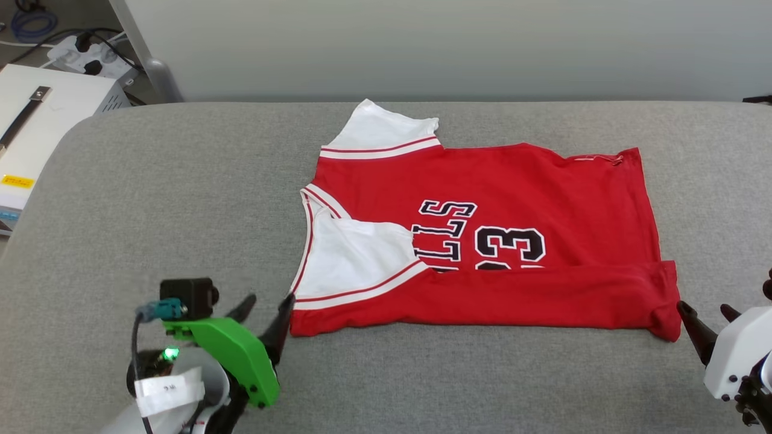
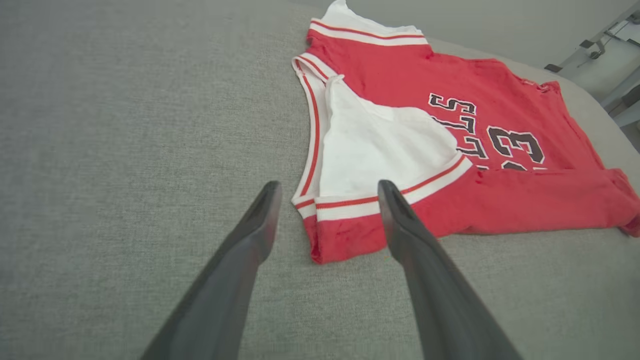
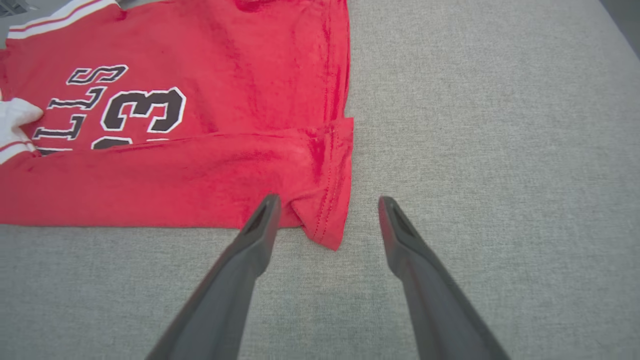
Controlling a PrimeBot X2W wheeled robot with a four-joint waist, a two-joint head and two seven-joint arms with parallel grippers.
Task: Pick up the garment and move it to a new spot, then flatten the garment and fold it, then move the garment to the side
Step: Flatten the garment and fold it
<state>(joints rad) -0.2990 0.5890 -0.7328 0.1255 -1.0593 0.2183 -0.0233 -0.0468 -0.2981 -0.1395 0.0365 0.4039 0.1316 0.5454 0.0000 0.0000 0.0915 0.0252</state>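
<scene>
A grey woven pad (image 1: 181, 199) with a rounded corner covers the table. The jersey (image 1: 518, 193) lies flat on its middle, collar to the left and hem to the right. It is red knit with black, white-edged lettering. Its near side is folded up over the lower lettering, and one white sleeve with striped trim lies on the chest.

Both arms reach in low from the near edge, fingers pointing away. The left gripper (image 1: 269, 299), behind a green plastic bracket (image 1: 232, 355), is at the jersey's near collar corner with its jaws apart and nothing held. The right gripper (image 1: 704, 308), in a white shell, is at the near hem corner, likewise spread and empty.
</scene>
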